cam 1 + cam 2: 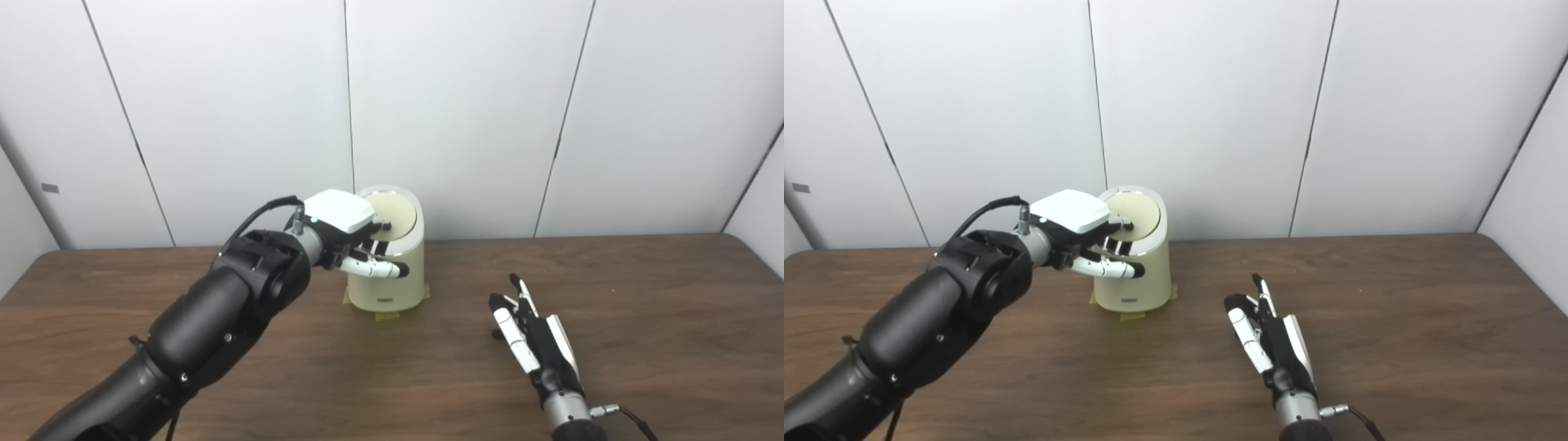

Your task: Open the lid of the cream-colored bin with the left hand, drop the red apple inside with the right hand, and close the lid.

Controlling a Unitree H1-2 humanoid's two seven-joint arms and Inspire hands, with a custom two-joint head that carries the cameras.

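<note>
A cream-coloured cylindrical plastic bin with a slanted top stands on the dark brown wooden table, towards the far edge and a little left of centre, close to the white panelled wall. Pieces of yellowish tape show at its base where it meets the tabletop. Its round cream lid, framed by a shiny silver rim, lies flat in the sloped top, so the bin is closed and nothing of its inside can be seen.

The left hand, black and white with a white back plate, is raised at the bin's upper left side. Its fingers are apart and reach across the front of the bin just under the silver rim, while a dark fingertip rests on or just above the left edge of the lid. Whether it is truly pressing the lid or only touching it cannot be told; it is not clenched and grasps nothing that can be lifted clear. Its thick black arm runs back to the near left corner.

The right hand lies low over the table, near and to the right of the bin, well apart from it. Its fingers are partly open and spread apart, pointing towards the far side, released and holding nothing.

The red apple is not visible in either view, on the table or in either hand.
</note>
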